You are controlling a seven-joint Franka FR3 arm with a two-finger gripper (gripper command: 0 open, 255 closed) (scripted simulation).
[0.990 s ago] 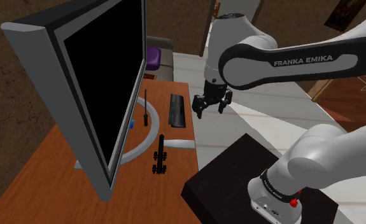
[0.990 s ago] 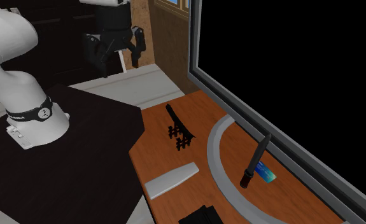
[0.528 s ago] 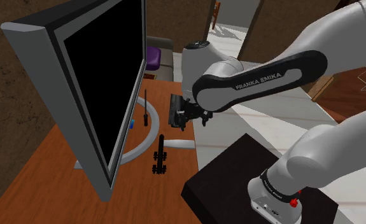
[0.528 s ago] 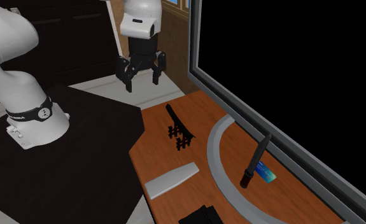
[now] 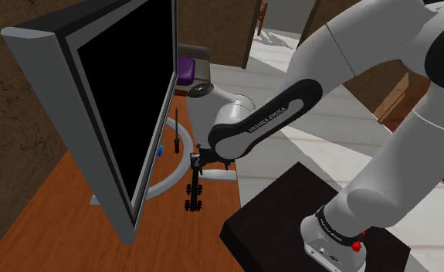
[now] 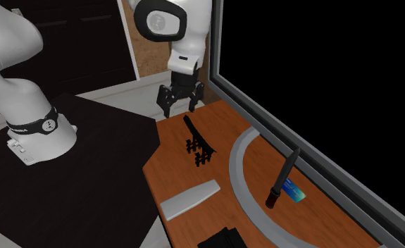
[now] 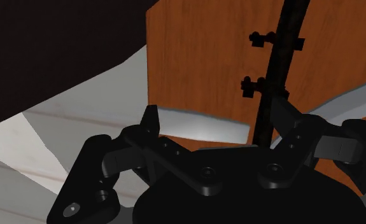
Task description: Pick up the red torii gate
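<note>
1. Two fingers (image 7: 151, 121) of the gripper (image 6: 179, 110) stand apart with nothing clasped between them; you hold nothing
2. Note that the torii gate (image 6: 197, 144) is drawn black, not red. It stands upright on the desk (image 6: 174, 169), close to the desk edge that faces the stand (image 6: 102, 141), between that edge and the curved grey base (image 6: 239, 176) of the monitor (image 5: 127, 77)
3. Your gripper is still well above one end of the gate's long bar. In the wrist view the bar runs close beside one finger, not midway between the two. Descending straight from here and closing could push the gate aside or miss it
4. The bar looks thin and is the raised top of the standing gate, so you have room to get under it. Descend too far and the fingertips may strike the desk; stop too high and they may close above the bar
5. Gripped at that end, the gate would hang by its far crosspieces and may pivot or slip as you lift
6. A grey slab (image 6: 190, 198) lies further along the same desk edge; a nudged gate could slide towards it or off the edge
</note>
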